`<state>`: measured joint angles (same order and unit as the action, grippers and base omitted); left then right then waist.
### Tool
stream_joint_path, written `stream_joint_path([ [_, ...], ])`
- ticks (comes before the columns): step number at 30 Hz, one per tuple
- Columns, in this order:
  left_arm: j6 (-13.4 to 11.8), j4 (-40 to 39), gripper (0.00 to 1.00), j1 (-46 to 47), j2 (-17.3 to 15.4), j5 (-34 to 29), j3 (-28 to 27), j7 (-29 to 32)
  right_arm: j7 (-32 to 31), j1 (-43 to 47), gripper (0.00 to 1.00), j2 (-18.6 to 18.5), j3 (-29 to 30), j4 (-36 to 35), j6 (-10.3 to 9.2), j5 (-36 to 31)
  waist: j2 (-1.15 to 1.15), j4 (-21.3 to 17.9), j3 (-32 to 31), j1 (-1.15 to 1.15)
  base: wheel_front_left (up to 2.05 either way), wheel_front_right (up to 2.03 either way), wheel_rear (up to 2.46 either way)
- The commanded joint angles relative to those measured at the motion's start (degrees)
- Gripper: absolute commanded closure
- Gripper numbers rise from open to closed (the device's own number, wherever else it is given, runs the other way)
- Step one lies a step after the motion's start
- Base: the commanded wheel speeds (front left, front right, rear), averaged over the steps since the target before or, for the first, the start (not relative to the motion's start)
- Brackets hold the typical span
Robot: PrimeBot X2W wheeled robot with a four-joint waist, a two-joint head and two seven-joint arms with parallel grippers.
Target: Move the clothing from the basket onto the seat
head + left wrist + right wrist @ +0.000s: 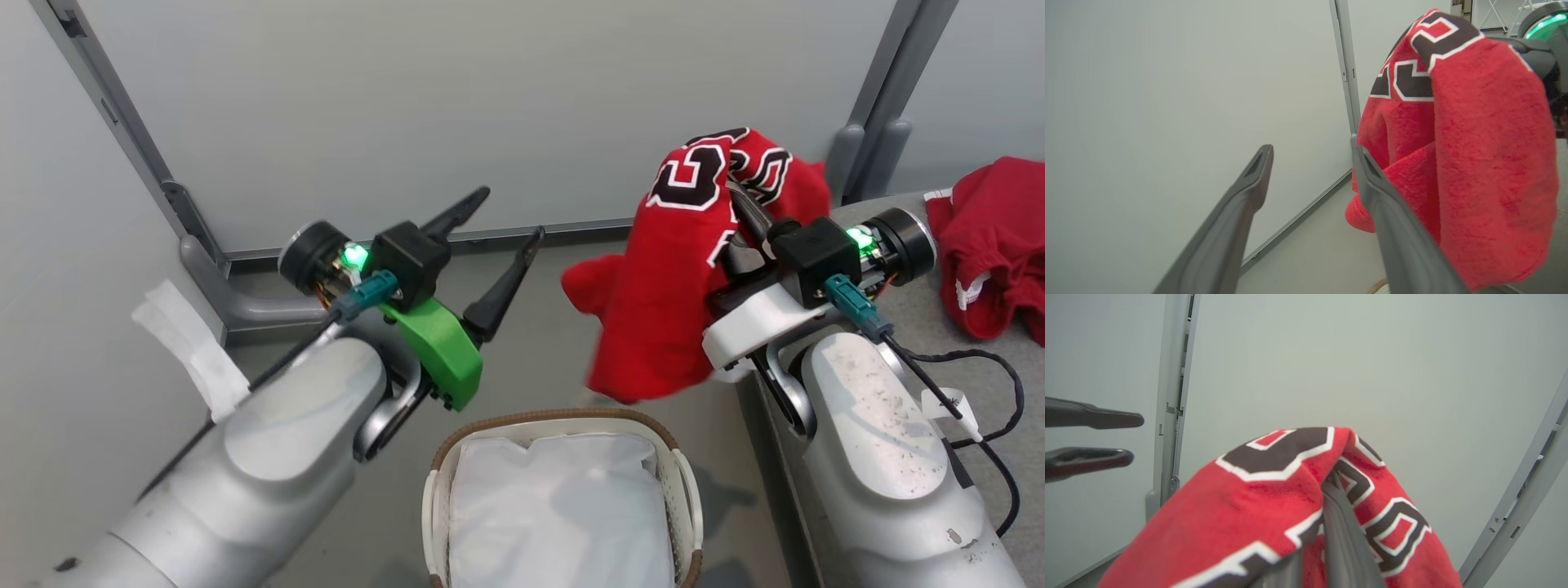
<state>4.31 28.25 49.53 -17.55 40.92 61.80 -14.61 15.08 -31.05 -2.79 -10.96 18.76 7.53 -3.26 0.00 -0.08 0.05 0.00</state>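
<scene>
A red jersey (pixel 669 310) with black-and-white numbers hangs draped over my right gripper (pixel 739 192), which is shut on it, left of the grey seat (pixel 927 302) and above the floor beyond the basket (pixel 563 420). In the right wrist view the closed fingers (pixel 1343 531) pinch the jersey (pixel 1274 498) at a fold. Another piece of red clothing (pixel 996 245) lies on the seat at the right. My left gripper (pixel 513 211) is open with nothing in it, left of the jersey; its right finger is close beside the jersey (pixel 1474 163) in the left wrist view. The basket holds a white liner (pixel 563 506).
A pale grey wall panel with metal posts (pixel 878 98) stands just behind both grippers. A strip of white tape (pixel 192 343) sticks out from my left forearm. A black cable (pixel 971 359) loops on the seat beside my right forearm. Grey floor surrounds the basket.
</scene>
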Motion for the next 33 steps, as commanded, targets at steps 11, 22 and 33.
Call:
stream_joint_path([
  [11, -0.61, -4.29, 0.00, -19.20, 6.37, -6.34, -11.27, -0.52, 0.13, 2.90, 1.00, -0.20, 3.47, -1.25, -0.08, -0.88, 0.00, 0.33, 0.55, 0.00, 0.00, 0.00, 0.00],
  [22, 2.51, -3.37, 0.00, -27.19, 11.35, -13.08, -19.59, -0.54, 0.13, 3.51, 1.00, -0.20, 4.77, -1.03, -0.08, -1.29, 0.00, -0.13, 1.13, 0.00, 0.00, 0.00, 0.00],
  [33, 3.23, -3.51, 0.00, -27.80, 13.60, -16.98, -21.27, -0.53, 0.13, 2.12, 1.00, -0.20, 6.80, -0.82, -0.08, -2.27, 0.00, -9.09, 3.56, 0.00, 0.00, 0.00, 0.00],
])
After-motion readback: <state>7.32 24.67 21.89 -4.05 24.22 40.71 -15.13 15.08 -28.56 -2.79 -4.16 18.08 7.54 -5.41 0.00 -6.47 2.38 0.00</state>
